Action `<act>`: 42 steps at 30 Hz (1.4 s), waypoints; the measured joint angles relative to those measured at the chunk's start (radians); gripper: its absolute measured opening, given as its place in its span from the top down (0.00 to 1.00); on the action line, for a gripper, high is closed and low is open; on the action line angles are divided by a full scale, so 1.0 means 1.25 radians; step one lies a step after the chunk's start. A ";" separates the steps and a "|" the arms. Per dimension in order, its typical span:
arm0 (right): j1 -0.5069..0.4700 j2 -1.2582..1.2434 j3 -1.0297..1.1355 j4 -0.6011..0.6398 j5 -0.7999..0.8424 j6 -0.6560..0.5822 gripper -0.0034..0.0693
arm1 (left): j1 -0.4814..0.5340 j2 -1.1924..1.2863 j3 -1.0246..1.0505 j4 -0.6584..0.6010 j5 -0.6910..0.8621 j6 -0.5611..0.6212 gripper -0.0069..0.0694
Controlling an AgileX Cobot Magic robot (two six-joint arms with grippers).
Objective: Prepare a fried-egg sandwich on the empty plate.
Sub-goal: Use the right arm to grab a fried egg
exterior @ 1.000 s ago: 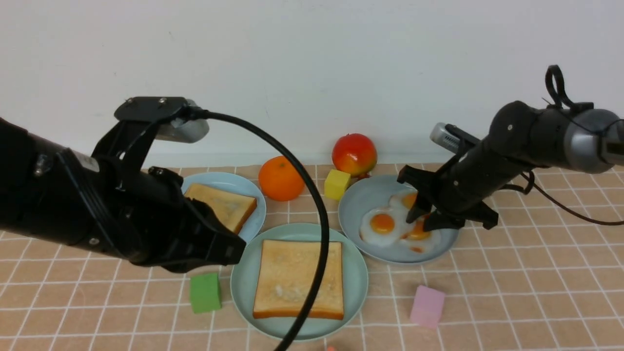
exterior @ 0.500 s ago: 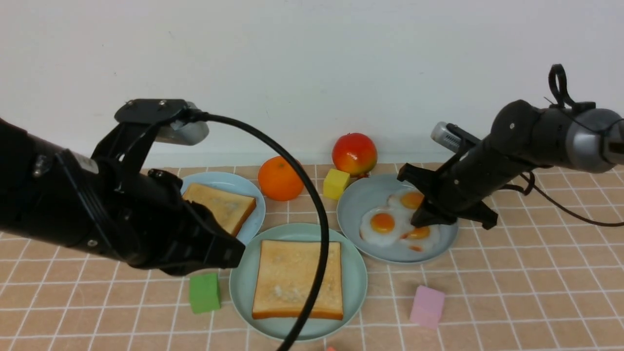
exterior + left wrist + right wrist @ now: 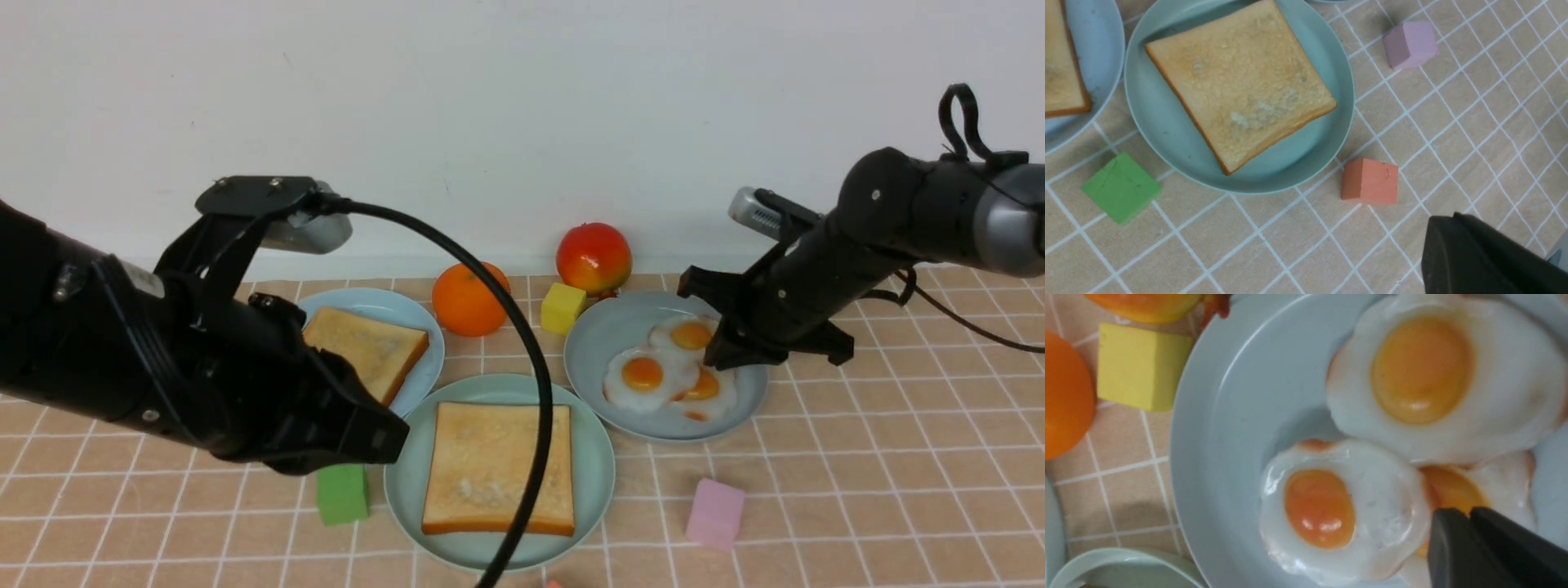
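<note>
The mint-green plate [image 3: 408,482] at front centre carries one toast slice [image 3: 498,465], also seen in the left wrist view as toast [image 3: 1241,81] on the plate [image 3: 1167,134]. A second toast slice [image 3: 363,347] lies on the pale blue plate [image 3: 424,327] behind it. Three fried eggs [image 3: 642,373] overlap on the grey-blue plate [image 3: 604,335]. My right gripper [image 3: 722,355] hovers just over the nearest egg [image 3: 1457,490], shut, with nothing seen between its fingers. My left gripper [image 3: 392,433] hangs shut above the table, left of the mint-green plate.
An orange [image 3: 469,298], an apple [image 3: 593,257] and a yellow cube [image 3: 563,308] sit at the back by the wall. A green cube [image 3: 341,492], a pink cube [image 3: 716,512] and an orange-red cube [image 3: 1370,181] flank the mint-green plate. The left arm's cable [image 3: 522,343] arcs over it.
The right gripper's fingers closed over the eggs, then it shifted only slightly. All three eggs stay on their plate. The left arm barely shifted.
</note>
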 joint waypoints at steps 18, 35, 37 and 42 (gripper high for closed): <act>0.000 0.062 -0.001 0.194 -0.053 -0.246 0.61 | 0.000 0.000 0.000 0.000 0.000 0.000 0.89; 0.000 0.066 -0.008 0.154 -0.045 -0.244 0.65 | 0.000 0.000 0.000 0.000 0.000 0.000 0.87; 0.001 0.058 -0.008 0.142 -0.042 -0.230 0.64 | 0.000 0.000 0.000 0.000 0.000 0.000 0.86; 0.002 0.003 0.001 0.034 0.004 -0.185 0.57 | 0.000 0.000 0.000 0.002 0.000 0.000 0.86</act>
